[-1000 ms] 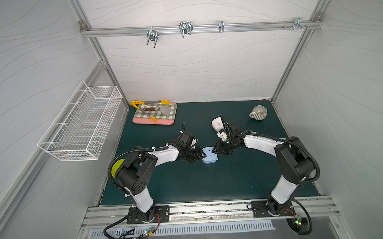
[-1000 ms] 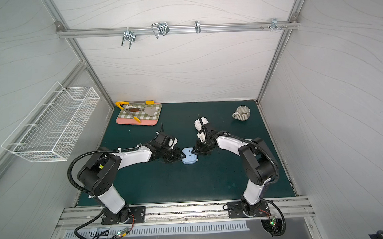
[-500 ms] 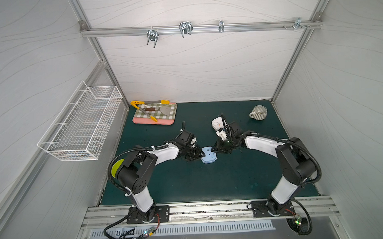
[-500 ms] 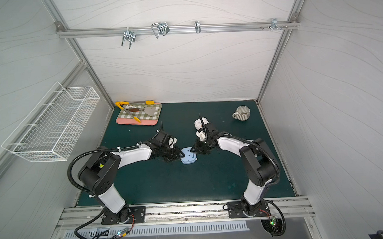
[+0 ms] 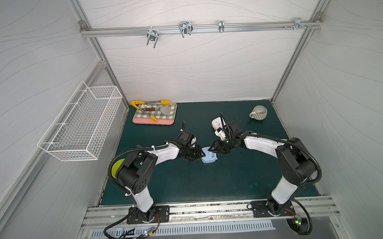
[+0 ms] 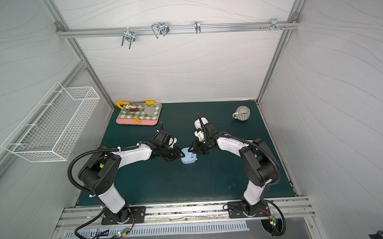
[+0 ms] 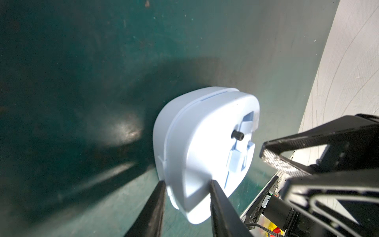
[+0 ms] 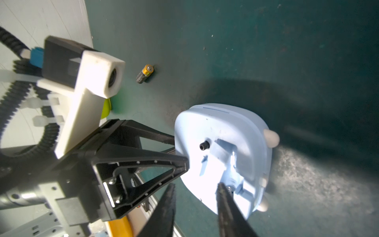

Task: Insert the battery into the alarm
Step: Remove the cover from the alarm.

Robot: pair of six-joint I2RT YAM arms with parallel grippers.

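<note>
The light blue alarm (image 5: 208, 157) (image 6: 189, 158) lies face down on the green mat, its back and open battery slot (image 8: 229, 158) facing up. My left gripper (image 7: 187, 182) (image 5: 201, 154) is shut on the alarm's edge, one finger under it and one on its back. My right gripper (image 8: 196, 187) (image 5: 213, 150) stands open over the back, and one of its fingertips (image 8: 222, 189) touches the slot's end, where something metallic glints. A battery (image 8: 144, 73) lies loose on the mat beyond the left wrist, apart from the alarm. It is hidden in both top views.
A white clock (image 5: 216, 123) sits just behind the right wrist. A striped mug (image 5: 258, 113) stands at the back right and a checked tray (image 5: 172, 116) with tongs and a spatula at the back left. A wire basket (image 5: 81, 121) hangs on the left wall.
The right gripper's jaws have spread a little at the alarm's back. Both arms have stayed almost in place, and the left gripper keeps its hold.
</note>
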